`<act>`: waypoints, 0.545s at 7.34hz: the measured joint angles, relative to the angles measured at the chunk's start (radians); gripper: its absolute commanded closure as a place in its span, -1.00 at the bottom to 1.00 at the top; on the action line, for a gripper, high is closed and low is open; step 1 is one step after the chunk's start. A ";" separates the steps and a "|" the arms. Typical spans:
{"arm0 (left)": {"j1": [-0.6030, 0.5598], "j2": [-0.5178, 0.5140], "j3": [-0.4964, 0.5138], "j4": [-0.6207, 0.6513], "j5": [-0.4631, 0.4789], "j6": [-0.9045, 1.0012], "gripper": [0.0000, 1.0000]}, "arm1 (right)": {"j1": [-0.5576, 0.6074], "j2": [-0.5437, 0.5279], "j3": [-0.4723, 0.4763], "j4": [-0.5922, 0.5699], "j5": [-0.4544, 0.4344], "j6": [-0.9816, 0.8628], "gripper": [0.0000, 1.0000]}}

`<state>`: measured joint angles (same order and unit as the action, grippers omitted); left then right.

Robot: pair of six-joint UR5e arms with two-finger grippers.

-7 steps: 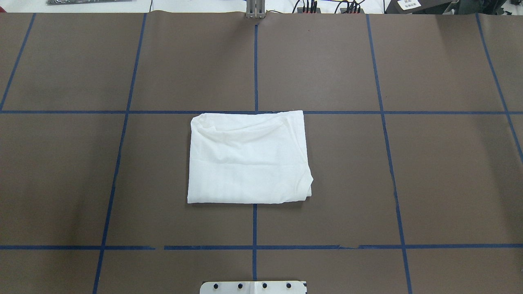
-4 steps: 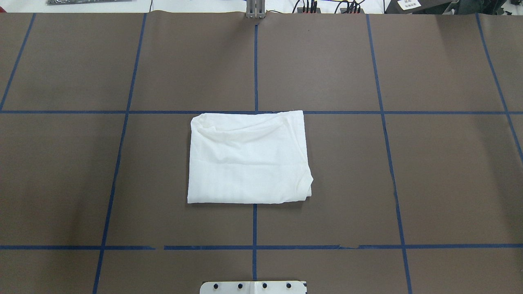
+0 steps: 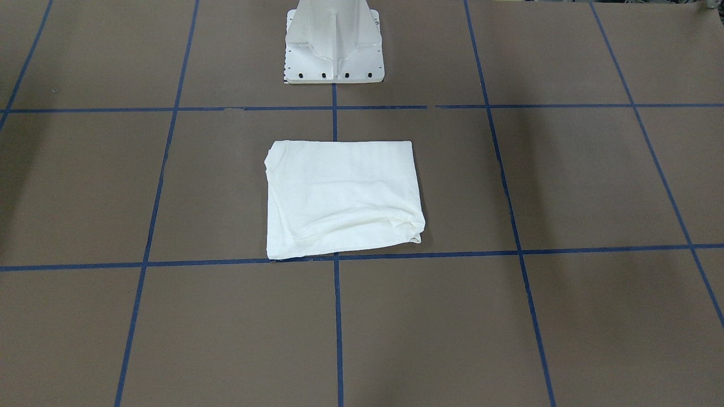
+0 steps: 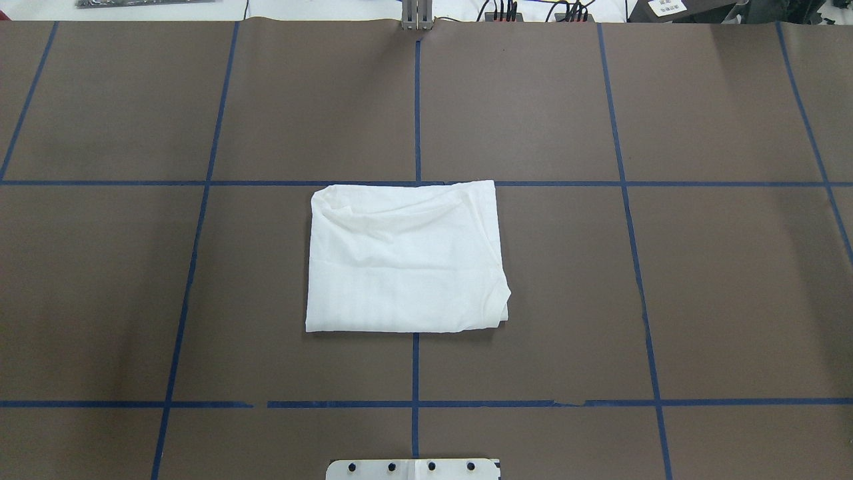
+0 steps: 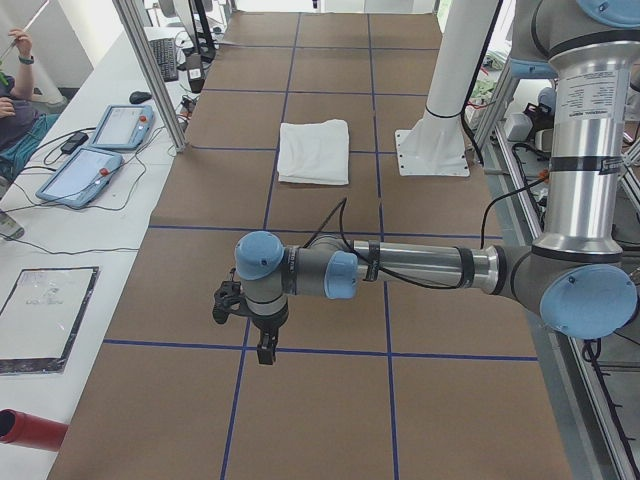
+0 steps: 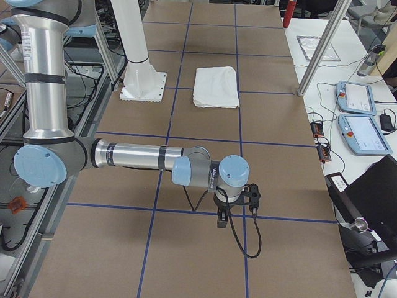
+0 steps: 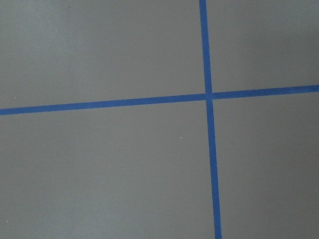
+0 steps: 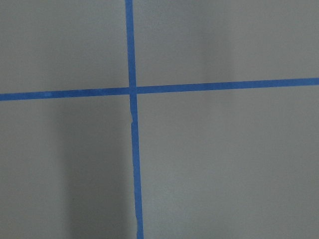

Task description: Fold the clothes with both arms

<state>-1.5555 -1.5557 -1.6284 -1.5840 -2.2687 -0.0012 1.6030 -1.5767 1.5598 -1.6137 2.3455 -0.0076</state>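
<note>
The clothes, a white shirt (image 4: 406, 260), lie folded into a flat rectangle at the middle of the brown table, also seen in the front view (image 3: 342, 198) and both side views (image 5: 314, 150) (image 6: 216, 85). No arm touches it. My left gripper (image 5: 262, 350) hangs over the table far out at the left end, pointing down. My right gripper (image 6: 222, 220) hangs the same way at the right end. Each shows only in a side view, so I cannot tell whether it is open or shut. Both wrist views show only brown cover and a blue tape cross (image 7: 208, 94) (image 8: 132, 90).
The white pedestal base (image 3: 334, 45) stands just in front of the shirt. Blue tape lines (image 4: 416, 100) divide the table into squares. Teach pendants (image 5: 100, 150) (image 6: 356, 99), cables and an aluminium post (image 5: 150, 70) are along the far side. A person's arm (image 5: 15, 80) shows at the left-end view's corner.
</note>
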 measured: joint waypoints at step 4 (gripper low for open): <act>0.000 0.000 0.001 -0.003 -0.006 -0.011 -0.99 | 0.000 0.000 0.000 0.000 0.000 0.000 -1.00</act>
<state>-1.5555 -1.5561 -1.6273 -1.5866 -2.2745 -0.0125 1.6030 -1.5769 1.5593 -1.6137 2.3454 -0.0076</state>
